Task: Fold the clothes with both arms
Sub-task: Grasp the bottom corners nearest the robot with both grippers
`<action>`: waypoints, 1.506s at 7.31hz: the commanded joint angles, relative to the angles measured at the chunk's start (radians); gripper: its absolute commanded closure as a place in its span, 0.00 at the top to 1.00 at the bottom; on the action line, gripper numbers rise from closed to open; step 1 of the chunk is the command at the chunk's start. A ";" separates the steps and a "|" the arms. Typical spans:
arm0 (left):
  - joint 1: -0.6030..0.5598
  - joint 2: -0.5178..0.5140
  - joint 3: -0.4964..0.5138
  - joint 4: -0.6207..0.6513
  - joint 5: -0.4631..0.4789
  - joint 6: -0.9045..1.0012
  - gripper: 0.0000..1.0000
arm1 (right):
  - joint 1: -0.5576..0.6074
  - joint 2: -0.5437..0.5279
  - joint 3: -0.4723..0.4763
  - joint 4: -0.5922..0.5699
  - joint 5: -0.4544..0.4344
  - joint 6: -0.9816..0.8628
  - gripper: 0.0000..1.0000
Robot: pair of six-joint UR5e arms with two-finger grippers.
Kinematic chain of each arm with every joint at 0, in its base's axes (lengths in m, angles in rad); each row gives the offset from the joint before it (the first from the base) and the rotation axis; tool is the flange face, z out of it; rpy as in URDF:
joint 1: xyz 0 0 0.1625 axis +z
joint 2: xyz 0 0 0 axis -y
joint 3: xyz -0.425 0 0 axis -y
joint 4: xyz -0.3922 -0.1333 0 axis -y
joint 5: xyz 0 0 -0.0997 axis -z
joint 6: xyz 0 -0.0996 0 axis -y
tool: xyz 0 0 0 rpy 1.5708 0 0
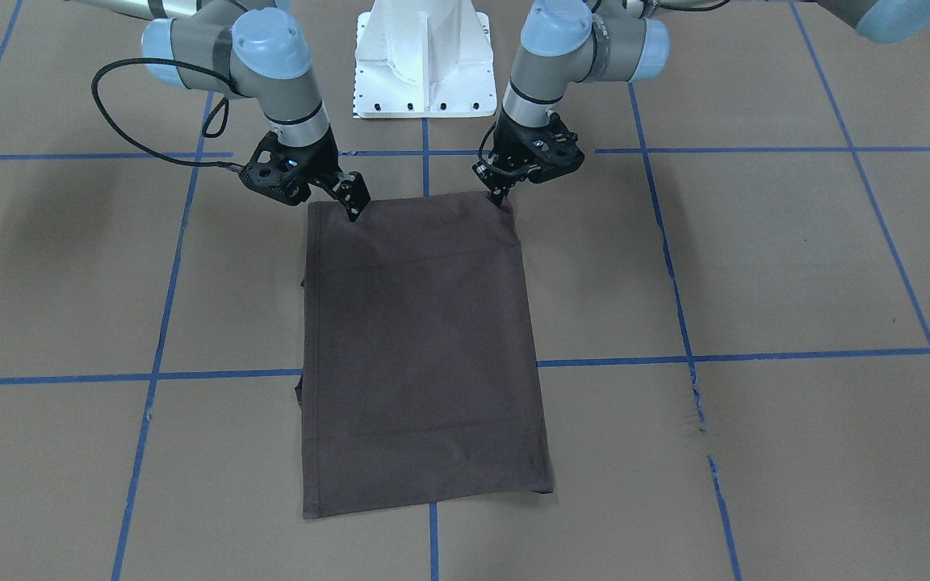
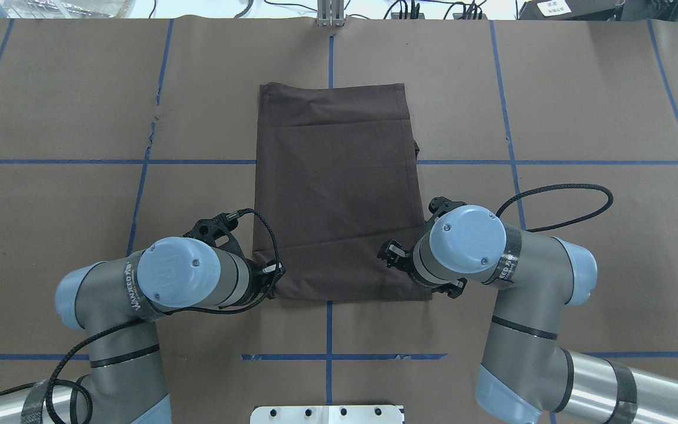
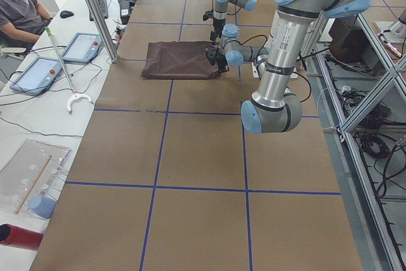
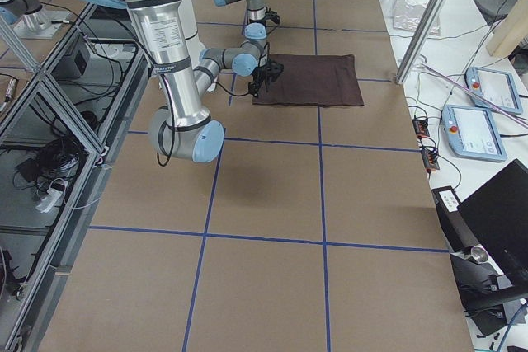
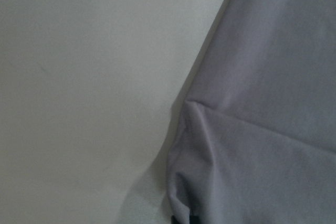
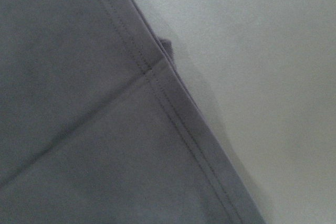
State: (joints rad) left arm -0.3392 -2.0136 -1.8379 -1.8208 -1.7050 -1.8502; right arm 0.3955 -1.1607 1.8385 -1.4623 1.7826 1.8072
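Observation:
The dark brown T-shirt (image 1: 425, 347) lies flat on the brown table cover, folded into a tall rectangle; collar, lettering and label are hidden. It also shows in the overhead view (image 2: 336, 188). My left gripper (image 1: 502, 200) is down at the shirt's robot-side corner, jaws together on the cloth, which puckers toward the fingertips in the left wrist view (image 5: 181, 203). My right gripper (image 1: 354, 208) is down at the other robot-side corner, jaws wide open at the edge. The right wrist view shows only a hemmed edge (image 6: 157, 87), no fingers.
The white pedestal base (image 1: 425, 60) stands just behind the shirt on the robot's side. Blue tape lines (image 1: 158, 347) grid the table. In the left side view a person (image 3: 19, 4) sits beyond the table edge by two tablets (image 3: 38, 71).

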 commanded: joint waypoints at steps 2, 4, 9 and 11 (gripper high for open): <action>-0.010 -0.001 -0.014 0.001 0.001 0.000 0.00 | -0.020 0.001 -0.051 0.005 -0.023 -0.002 1.00; -0.012 -0.001 -0.015 0.001 0.001 0.000 0.00 | -0.023 0.004 -0.062 0.005 -0.026 -0.002 1.00; -0.021 -0.001 -0.015 0.003 0.002 0.000 0.00 | -0.017 0.010 -0.062 0.005 -0.023 -0.012 0.00; -0.021 -0.001 -0.015 0.003 0.002 0.000 0.00 | -0.010 0.021 -0.061 0.002 -0.023 -0.014 0.00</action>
State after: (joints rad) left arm -0.3602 -2.0141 -1.8525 -1.8180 -1.7028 -1.8500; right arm 0.3807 -1.1469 1.7774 -1.4588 1.7592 1.7941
